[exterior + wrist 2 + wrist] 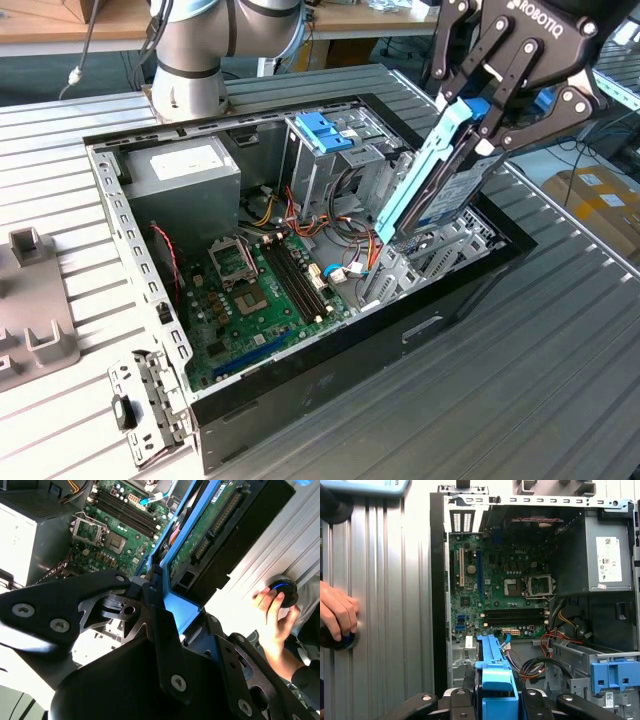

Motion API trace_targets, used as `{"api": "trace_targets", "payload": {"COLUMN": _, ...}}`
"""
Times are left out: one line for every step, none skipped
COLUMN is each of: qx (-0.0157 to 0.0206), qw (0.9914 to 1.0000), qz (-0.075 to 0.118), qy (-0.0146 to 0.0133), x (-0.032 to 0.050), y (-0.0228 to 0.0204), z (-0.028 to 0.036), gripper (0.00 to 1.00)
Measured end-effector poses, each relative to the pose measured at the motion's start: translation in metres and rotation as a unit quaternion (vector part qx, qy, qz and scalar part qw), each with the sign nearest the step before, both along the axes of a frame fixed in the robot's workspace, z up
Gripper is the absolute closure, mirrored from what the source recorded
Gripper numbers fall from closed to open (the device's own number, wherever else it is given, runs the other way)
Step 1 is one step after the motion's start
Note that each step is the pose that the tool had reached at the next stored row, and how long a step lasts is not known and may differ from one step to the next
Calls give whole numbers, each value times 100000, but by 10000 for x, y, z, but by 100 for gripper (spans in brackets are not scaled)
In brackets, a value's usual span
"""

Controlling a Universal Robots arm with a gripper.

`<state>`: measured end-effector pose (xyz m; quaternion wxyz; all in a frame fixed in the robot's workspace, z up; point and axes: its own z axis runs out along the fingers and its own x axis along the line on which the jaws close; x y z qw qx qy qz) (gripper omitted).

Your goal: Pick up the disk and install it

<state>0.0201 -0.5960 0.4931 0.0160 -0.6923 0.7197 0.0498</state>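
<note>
In the upper right of the exterior view, the jaws are clamping shut on the upper end of the disk, holding it steeply tilted above the open computer case, beside the drive cage. A person's hand is gripping a round knob on the tabletop.

Ribbed grey metal table fills foreground, long parallel grooves across top. Pale grey moulded block sits on it at exterior view's left. Behind, wooden bench runs along far side, thin cable hanging over its front edge. Cardboard boxes low beyond table at exterior view's right. Light bright, even — table glares near-white in second wrist view.
</note>
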Motion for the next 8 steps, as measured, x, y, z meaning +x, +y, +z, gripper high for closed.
{"api": "trace_targets", "payload": {"qx": -1, "qw": 100000, "qz": 2, "qy": 0, "x": 3, "y": -1, "z": -2, "gripper": 63}}
{"api": "trace_targets", "payload": {"qx": 1, "qw": 100000, "qz": 2, "qy": 0, "x": 6, "y": -2, "z": -4, "gripper": 63}}
{"api": "trace_targets", "payload": {"qx": 1, "qw": 100000, "qz": 2, "qy": 1, "x": 10, "y": -3, "z": -8, "gripper": 63}}
{"api": "trace_targets", "payload": {"qx": -1, "qw": 100000, "qz": 1, "qy": 1, "x": 12, "y": -4, "z": -10, "gripper": 63}}
{"api": "trace_targets", "payload": {"qx": 4, "qw": 100000, "qz": 0, "qy": -2, "x": 16, "y": -6, "z": -13, "gripper": 63}}
{"api": "trace_targets", "payload": {"qx": 5, "qw": 100000, "qz": 1, "qy": 1, "x": 19, "y": -7, "z": -16, "gripper": 63}}
{"api": "trace_targets", "payload": {"qx": 2, "qw": 100000, "qz": 3, "qy": 1, "x": 23, "y": -9, "z": -19, "gripper": 63}}
{"api": "trace_targets", "payload": {"qx": -1, "qw": 100000, "qz": 1, "qy": 0, "x": 28, "y": -11, "z": -23, "gripper": 63}}
